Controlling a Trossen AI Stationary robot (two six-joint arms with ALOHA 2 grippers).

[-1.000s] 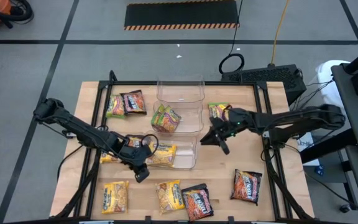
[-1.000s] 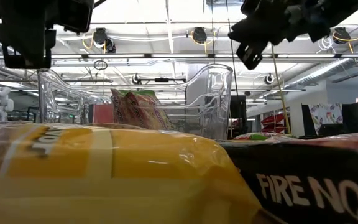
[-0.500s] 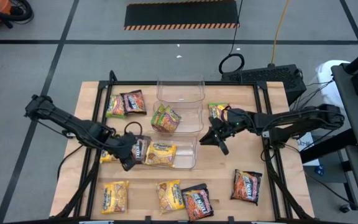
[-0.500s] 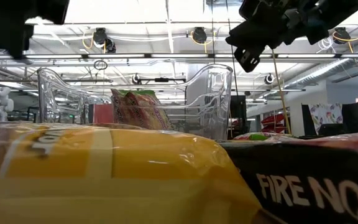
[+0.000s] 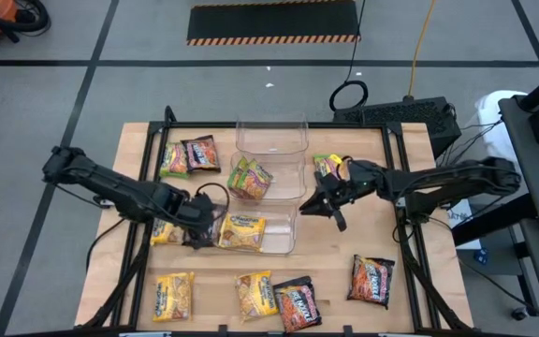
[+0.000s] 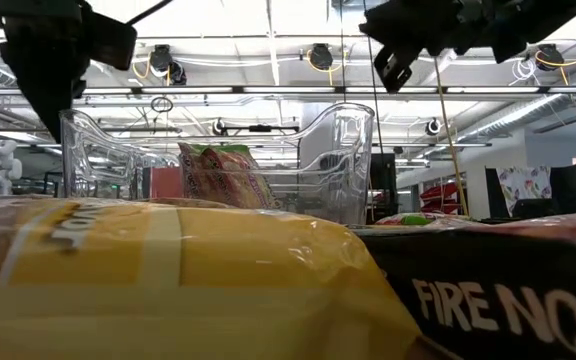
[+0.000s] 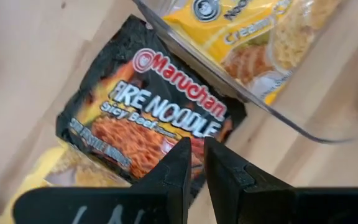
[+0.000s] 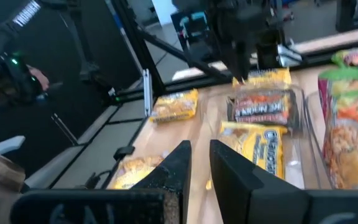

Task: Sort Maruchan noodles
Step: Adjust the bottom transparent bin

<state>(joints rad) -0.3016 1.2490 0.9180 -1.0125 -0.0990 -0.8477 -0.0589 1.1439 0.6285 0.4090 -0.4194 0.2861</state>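
A wooden surface (image 5: pixel 382 234) is seen from above, carrying three clear plastic bins (image 5: pixel 271 136) in a row down its middle, with Maruchan noodle packets scattered around them. The left hand (image 5: pixel 199 227) is poised low, just beside the nearest bin, over a black Fire Noodle packet (image 7: pixel 146 123) that lies flat on the surface against that bin's outer wall. In the left wrist view its two dark fingers (image 7: pixel 178 174) are seen nearly together with only a thin gap, and nothing is held between them.

The step in hand appears to be picking up that black packet. For a good grasp, the fingers would probably need to be spread first, then lowered astride the packet's free edge, away from the bin wall, so that the bin is not nudged. The glossy wrapper is likely to slip, so a firm pinch on a crimped end may serve best.

A yellow creamy-chicken packet (image 5: pixel 242 231) already lies inside the nearest bin, and green-yellow packets (image 5: pixel 249 178) rest in the middle one. Other packets lie near the front edge and the far left corner.

The left arm is stretched from the left edge, elbow raised, wrist angled down. The right hand (image 5: pixel 328 205) hangs above the surface just right of the bins, fingers narrowly parted and empty.
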